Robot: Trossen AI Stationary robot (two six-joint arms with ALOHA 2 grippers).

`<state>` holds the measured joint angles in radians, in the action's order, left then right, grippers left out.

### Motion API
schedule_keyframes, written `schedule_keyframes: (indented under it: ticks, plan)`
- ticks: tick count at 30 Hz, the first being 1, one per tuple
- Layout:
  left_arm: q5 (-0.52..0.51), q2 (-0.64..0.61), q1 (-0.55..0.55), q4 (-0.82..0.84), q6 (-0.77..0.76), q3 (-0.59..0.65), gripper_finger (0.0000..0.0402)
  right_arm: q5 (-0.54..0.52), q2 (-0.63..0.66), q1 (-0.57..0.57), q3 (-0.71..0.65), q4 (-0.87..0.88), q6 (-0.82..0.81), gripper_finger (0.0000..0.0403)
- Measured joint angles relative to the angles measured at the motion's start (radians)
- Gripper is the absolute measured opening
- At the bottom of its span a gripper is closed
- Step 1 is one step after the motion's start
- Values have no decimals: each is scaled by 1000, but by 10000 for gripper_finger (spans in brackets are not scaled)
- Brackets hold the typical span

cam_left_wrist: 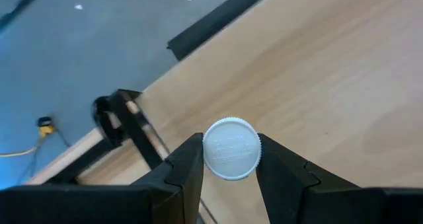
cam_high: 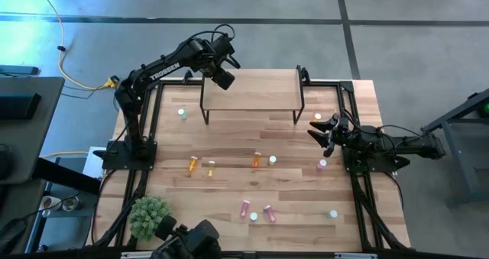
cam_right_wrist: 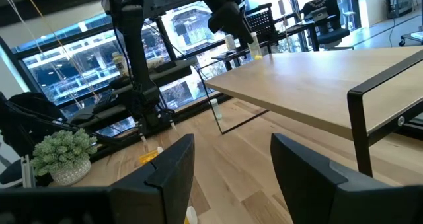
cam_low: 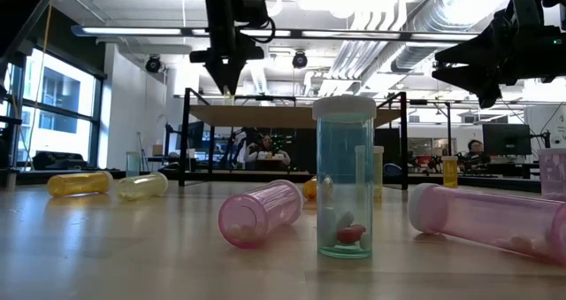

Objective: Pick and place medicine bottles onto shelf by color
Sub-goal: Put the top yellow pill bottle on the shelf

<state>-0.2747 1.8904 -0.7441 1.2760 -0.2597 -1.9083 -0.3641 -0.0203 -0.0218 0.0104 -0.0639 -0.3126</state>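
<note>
My left gripper (cam_high: 223, 77) hangs over the far left corner of the shelf (cam_high: 252, 91), shut on a small yellow bottle (cam_right_wrist: 254, 47) with a white cap (cam_left_wrist: 230, 148). The shelf, a light-wood board on thin black legs, stands at the table's far middle. Several bottles lie or stand on the tabletop: three green ones (cam_high: 182, 114), two yellow (cam_high: 192, 164), three orange (cam_high: 257, 160), and pink ones (cam_high: 245, 208) near the front. My right gripper (cam_high: 322, 129) waits open and level at the table's right, with nothing between its fingers (cam_right_wrist: 173, 171). My left gripper pinches the bottle between its two fingers, one on each side of the white cap (cam_left_wrist: 230, 148). The fingers (cam_left_wrist: 188, 168) come from above, slanting steeply down. The bottle stays upright, its cap up, and in the low view it shows just above the shelf board (cam_low: 292, 114).
A small potted plant (cam_high: 149, 217) stands at the near left corner beside a dark camera mount (cam_high: 191, 240). Black frame rails (cam_high: 353, 121) run along the table's left and right sides. An orange bottle (cam_high: 318, 117) stands close to my right gripper.
</note>
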Motion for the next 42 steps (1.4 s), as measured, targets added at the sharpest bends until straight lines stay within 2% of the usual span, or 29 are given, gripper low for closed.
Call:
schedule_keyframes:
  ticks: [3, 7, 22, 34, 42]
  plan:
    - [41, 0, -2, -1, -2, 4, 113, 0, 0, 0, 0, 0, 0, 190]
    - [-1, 2, -2, -2, -2, 18, 113, 0, 0, 0, 0, 0, 0, 190]
    - [0, 2, -2, -2, 0, 19, 114, 0, 0, 0, 0, 0, 0, 190]
    - [3, 3, -2, -14, 0, 21, 171, 0, 0, 0, 0, 0, 0, 190]
    - [7, 3, -2, -18, 1, 21, 185, 0, 0, 0, 0, 0, 0, 190]
